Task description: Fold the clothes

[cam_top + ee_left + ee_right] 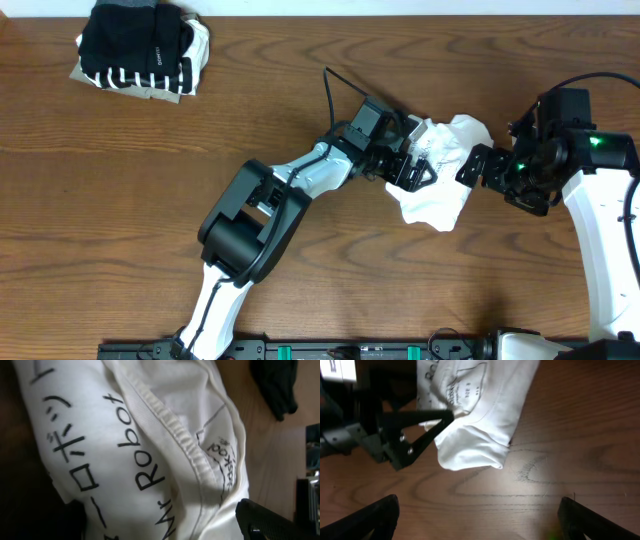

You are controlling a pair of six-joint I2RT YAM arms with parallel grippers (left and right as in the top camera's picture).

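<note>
Both pairs gape wide, empty: left fingers [265,520] over the crumpled white T-shirt [440,180], right fingers [590,520] just beside it, mid-right on the tabletop [120,200]. Soft, light, floppy cloth; pinching at the ribbed collar [170,430] or a hem should let it spread.

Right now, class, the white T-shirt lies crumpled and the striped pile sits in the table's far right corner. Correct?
No: the overhead view shows the striped pile in the far left corner, not the right. The white T-shirt is indeed crumpled.
</note>
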